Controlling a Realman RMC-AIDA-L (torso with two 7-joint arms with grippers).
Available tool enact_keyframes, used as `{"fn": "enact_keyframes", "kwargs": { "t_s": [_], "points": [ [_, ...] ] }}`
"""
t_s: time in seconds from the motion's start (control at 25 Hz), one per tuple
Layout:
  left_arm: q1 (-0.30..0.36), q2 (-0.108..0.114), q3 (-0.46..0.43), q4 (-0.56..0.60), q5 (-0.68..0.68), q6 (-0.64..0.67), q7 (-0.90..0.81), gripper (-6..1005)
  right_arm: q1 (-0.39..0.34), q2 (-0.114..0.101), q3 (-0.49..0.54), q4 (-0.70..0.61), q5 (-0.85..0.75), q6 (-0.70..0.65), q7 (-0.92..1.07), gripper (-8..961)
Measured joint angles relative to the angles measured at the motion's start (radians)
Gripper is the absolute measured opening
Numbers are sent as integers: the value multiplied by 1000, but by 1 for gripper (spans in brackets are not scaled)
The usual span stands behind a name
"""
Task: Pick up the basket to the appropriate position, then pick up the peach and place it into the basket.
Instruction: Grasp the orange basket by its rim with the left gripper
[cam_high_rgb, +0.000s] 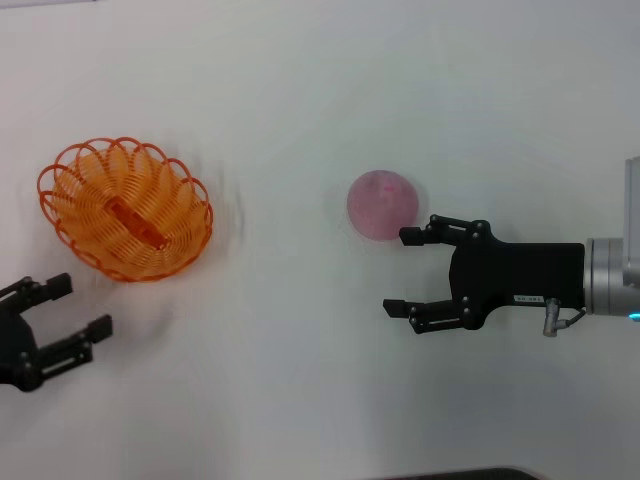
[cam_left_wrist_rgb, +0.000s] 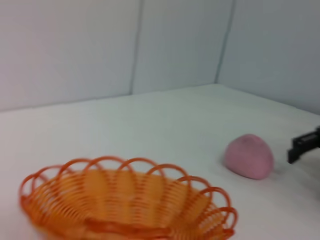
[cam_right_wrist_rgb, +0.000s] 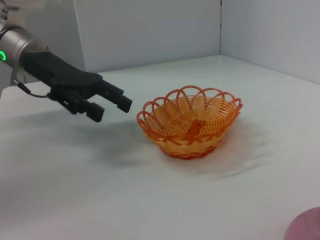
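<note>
The orange wire basket (cam_high_rgb: 182, 228) stands upright and empty on the white table at the left; it also shows in the left wrist view (cam_left_wrist_rgb: 150, 196) and the right wrist view (cam_right_wrist_rgb: 212, 134). The pink peach (cam_high_rgb: 380, 203) lies near the table's middle, apart from the basket, and is seen again as the peach (cam_left_wrist_rgb: 248, 156) and, cut off at a corner, the peach (cam_right_wrist_rgb: 306, 228). My right gripper (cam_high_rgb: 400, 272) is open just in front of the peach, one fingertip (cam_high_rgb: 410, 237) close to its edge. My left gripper (cam_high_rgb: 85, 305) is open, in front of the basket, holding nothing; it shows as the left gripper (cam_right_wrist_rgb: 114, 110).
The white table (cam_high_rgb: 300, 90) is bounded by pale walls (cam_left_wrist_rgb: 175, 45) at the back and side. A dark edge (cam_high_rgb: 460, 474) shows at the front.
</note>
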Motion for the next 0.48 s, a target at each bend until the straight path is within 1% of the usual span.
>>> {"fn": "enact_keyframes", "kwargs": {
  "t_s": [0.12, 0.24, 0.36, 0.48],
  "points": [
    [-6, 2, 0, 33, 3, -8, -128, 779, 0, 0, 0, 0, 1, 0, 0, 945],
    [-11, 11, 0, 51, 1, -15, -251, 778, 0, 0, 0, 0, 1, 0, 1, 945],
    [-28, 24, -2, 68, -1, -29, -412, 778, 1, 0, 0, 0, 1, 0, 1, 945],
    [-45, 33, -10, 71, 4, -38, -495, 778, 1, 0, 0, -3, 1, 0, 1, 945]
  ]
}}
